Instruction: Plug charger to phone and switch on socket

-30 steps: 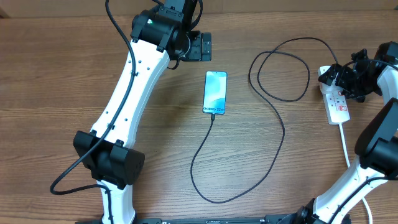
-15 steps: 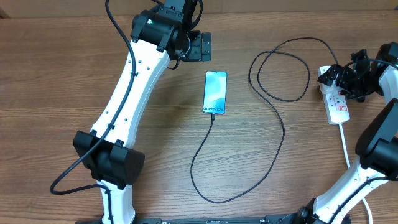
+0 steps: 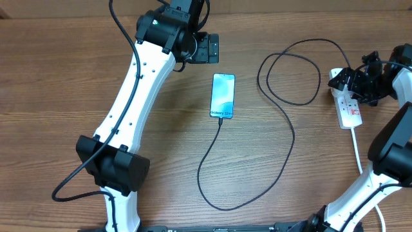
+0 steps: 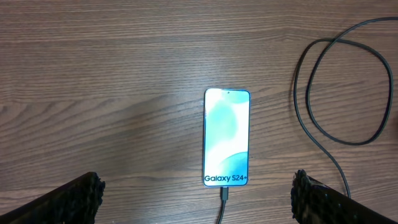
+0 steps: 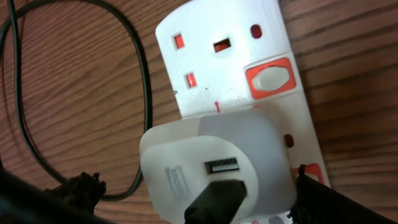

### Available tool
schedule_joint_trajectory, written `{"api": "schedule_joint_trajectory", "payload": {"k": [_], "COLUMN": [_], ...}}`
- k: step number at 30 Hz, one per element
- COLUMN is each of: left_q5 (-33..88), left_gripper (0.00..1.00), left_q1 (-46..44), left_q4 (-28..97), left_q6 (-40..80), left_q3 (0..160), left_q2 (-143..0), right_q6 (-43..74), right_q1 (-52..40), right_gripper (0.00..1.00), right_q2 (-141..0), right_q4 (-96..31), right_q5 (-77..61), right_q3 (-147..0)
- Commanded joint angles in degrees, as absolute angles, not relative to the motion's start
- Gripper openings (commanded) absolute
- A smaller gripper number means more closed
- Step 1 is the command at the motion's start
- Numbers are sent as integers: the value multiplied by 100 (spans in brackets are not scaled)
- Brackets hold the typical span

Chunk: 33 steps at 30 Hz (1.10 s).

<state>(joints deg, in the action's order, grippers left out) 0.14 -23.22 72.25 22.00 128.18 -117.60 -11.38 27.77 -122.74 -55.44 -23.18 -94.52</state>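
Mid-table, phone (image 3: 223,95) lies flat with bare wood (image 3: 64,77) all round, screen lit, charger (image 3: 293,135) in its bottom port. Left gripper (image 3: 207,48) spread wide near its top edge; right gripper (image 3: 354,82) spread wide over socket (image 3: 351,111).

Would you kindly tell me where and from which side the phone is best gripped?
Grip the phone across its two long edges, around mid-length, coming straight down from above. It lies flat, screen up, on the table, so only those thin edges offer opposing faces, and the charger connector sits in the bottom short edge, which an end-to-end grip would probably press on.
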Motion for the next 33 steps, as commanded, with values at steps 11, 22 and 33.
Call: {"api": "schedule_joint_trajectory", "payload": {"k": [11, 22, 33], "left_q5": [-82, -82, -82], "left_gripper": [100, 100, 100], "left_q1": [-2307, -2307, -2307], "left_q4": [7218, 7218, 7218], "left_q6": [2073, 2073, 2073], "left_q3": [12829, 12829, 12829], "left_q2": [-11775, -11775, -11775], "right_q6": [-1205, -1017, -427], "right_q1": [2401, 2591, 2425], "right_gripper": [100, 100, 100], "right_q2": [-12379, -11841, -9529], "right_q4": [-5693, -6541, -7072], "right_q5": [-2705, -2178, -1632], "right_q3": [-9378, -9876, -9876]}}
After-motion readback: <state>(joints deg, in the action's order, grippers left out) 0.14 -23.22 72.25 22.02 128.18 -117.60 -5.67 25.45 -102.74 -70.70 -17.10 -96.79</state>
